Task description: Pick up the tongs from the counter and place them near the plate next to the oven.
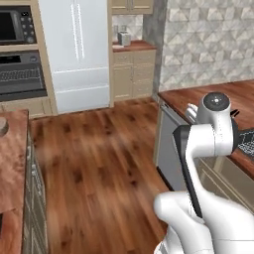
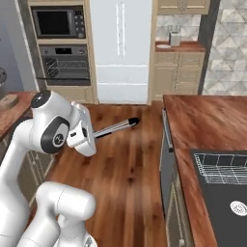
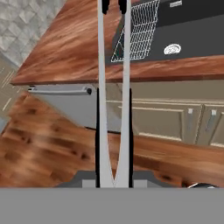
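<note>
tongs (image 2: 115, 127) are sitting in the pincer (image 2: 92, 134), which is clenching their joined end, and you are holding them in the air above the wooden floor (image 2: 120, 169), clear of any tabletop. in the right base view their long axis is running from the hand up and to the right, nearly level, with the black tips pointing toward the tabletop (image 2: 207, 120) on the right that carries the black sink (image 2: 226, 193) and its wire rack (image 2: 223, 167).

in the hand view the tongs (image 3: 113, 92) are stretching straight away from the camera, the two silver arms meeting in a v at the bottom and spreading slightly toward the black tips at the top edge. those tips are lining up over the reddish tabletop (image 3: 70, 48) beside the wire rack (image 3: 135, 35); beneath the tabletop edge you are looking at a grey appliance front with a bar handle (image 3: 61, 91) and beige cabinet doors (image 3: 175, 122).

in the left base view the arm is covering most of the hand, and you are seeing just a sliver of dark tip (image 1: 234, 113) past the wrist, over the tabletop (image 1: 198, 96).

at the far wall a built-in oven (image 2: 65, 65) is sitting under a microwave (image 2: 57, 21), next to a white fridge (image 2: 120, 48). a small silver toaster (image 2: 174, 38) is standing on the far tabletop. no writing or brand marks are readable anywhere.
</note>
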You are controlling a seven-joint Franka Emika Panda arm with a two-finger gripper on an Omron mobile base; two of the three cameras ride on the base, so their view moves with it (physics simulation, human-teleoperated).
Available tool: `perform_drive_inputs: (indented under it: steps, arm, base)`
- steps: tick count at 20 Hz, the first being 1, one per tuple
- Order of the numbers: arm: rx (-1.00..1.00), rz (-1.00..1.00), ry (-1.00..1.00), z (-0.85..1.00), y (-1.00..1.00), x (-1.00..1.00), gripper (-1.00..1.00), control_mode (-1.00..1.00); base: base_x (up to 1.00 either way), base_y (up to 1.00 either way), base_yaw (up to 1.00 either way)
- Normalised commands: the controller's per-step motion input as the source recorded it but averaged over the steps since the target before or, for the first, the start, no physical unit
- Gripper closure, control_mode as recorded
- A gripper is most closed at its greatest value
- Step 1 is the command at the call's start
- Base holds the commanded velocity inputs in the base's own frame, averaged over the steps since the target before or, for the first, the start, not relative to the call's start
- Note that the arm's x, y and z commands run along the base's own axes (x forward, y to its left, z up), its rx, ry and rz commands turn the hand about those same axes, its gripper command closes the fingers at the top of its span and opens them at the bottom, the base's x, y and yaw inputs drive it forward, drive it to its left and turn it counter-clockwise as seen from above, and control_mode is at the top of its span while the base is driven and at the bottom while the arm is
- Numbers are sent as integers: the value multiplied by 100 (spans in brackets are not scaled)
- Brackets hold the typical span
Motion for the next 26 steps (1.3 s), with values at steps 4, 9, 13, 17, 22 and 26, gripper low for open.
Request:
perform_drive_inputs:
  steps: [4,9,13,17,22,26]
  arm:
    - [0,0,0,0,0,0,100,100]
    - [0,0,0,0,0,0,100,100]
    - [0,0,0,0,0,0,100,100]
    - [0,0,0,0,0,0,100,100]
    - [0,0,0,0,0,0,100,100]
    - [0,0,0,0,0,0,100,100]
  base:
    - [100,51,-21]
    - [100,48,-21]
    - [100,45,-21]
    - [100,46,-21]
    - [100,45,-21]
    - [100,42,-20]
